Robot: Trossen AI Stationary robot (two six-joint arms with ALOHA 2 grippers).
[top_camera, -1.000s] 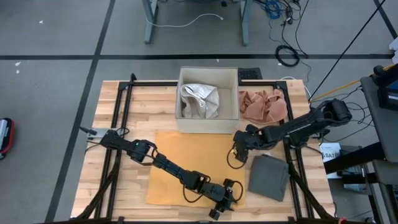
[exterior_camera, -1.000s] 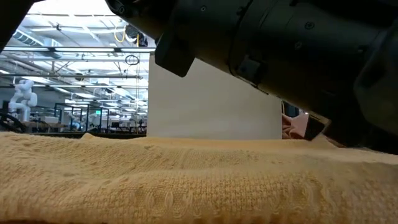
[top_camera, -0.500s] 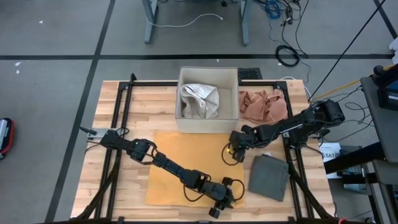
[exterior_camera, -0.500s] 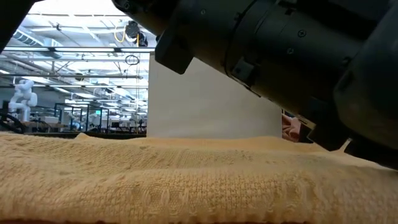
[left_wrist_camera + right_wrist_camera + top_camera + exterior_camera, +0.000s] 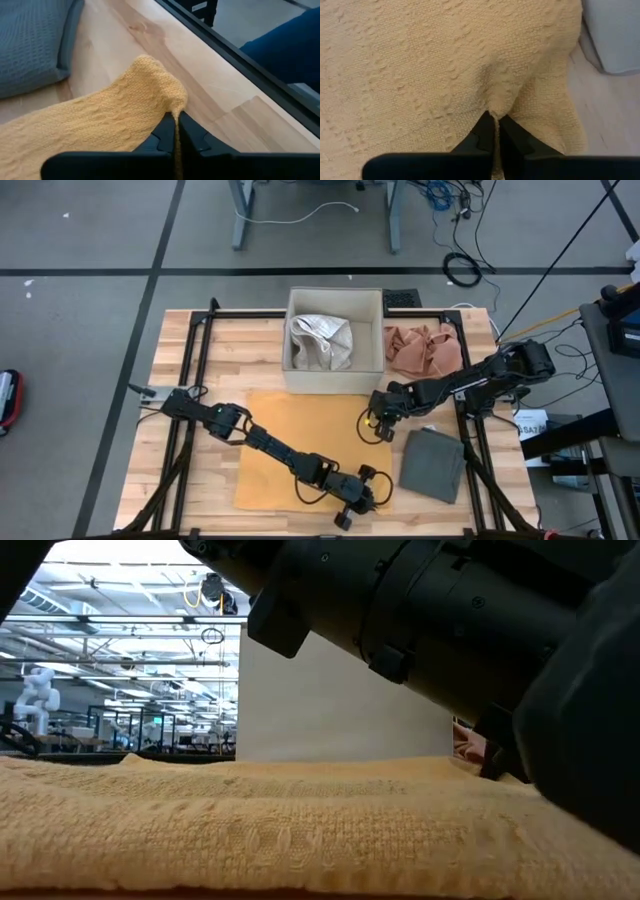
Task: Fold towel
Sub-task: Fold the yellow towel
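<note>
Pinches are shown only by the wrist views: yellow towel (image 5: 115,120) is clamped between left gripper (image 5: 175,131) and right gripper (image 5: 494,131) jaws.

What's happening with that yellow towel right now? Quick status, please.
Left gripper shut on yellow towel at its near right corner. Right gripper shut on its right edge. Towel flat, unfolded. Folded grey towel lies close beside.

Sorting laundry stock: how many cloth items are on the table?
4: yellow towel spread centre, grey towel folded right, pink cloth beside the box, white cloth inside it. Others may hide.
</note>
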